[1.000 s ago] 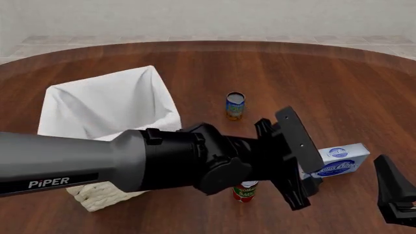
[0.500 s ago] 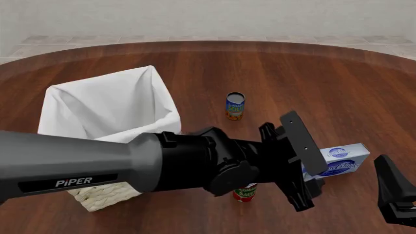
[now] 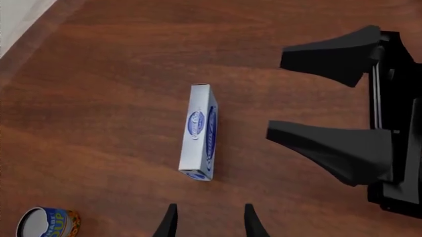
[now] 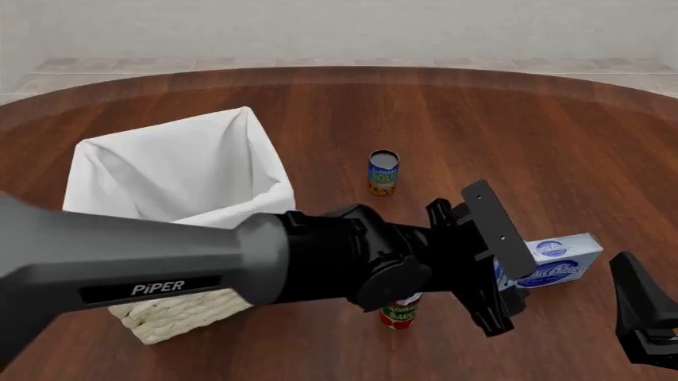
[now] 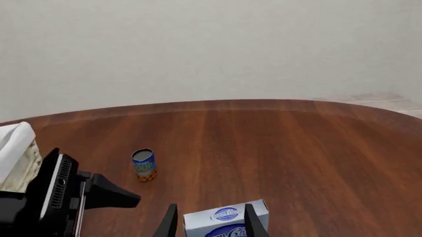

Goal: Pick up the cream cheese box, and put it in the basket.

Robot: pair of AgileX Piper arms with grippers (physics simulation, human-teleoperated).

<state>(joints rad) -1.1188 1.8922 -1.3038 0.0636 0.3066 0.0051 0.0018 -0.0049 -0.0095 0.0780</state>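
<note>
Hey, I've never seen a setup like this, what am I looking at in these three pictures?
It's a simulated pair of robot arms at a round wooden table. One picture is taken from above and behind the arms; the other two come from cameras on each wrist, looking along the fingers. The big grey arm is the left one, and its open left gripper is reaching toward the cream cheese box. The right gripper sits just in front of the box, also open. Nothing is held yet. Also on the table: a cloth-lined basket, a soup can and a red can.
</note>
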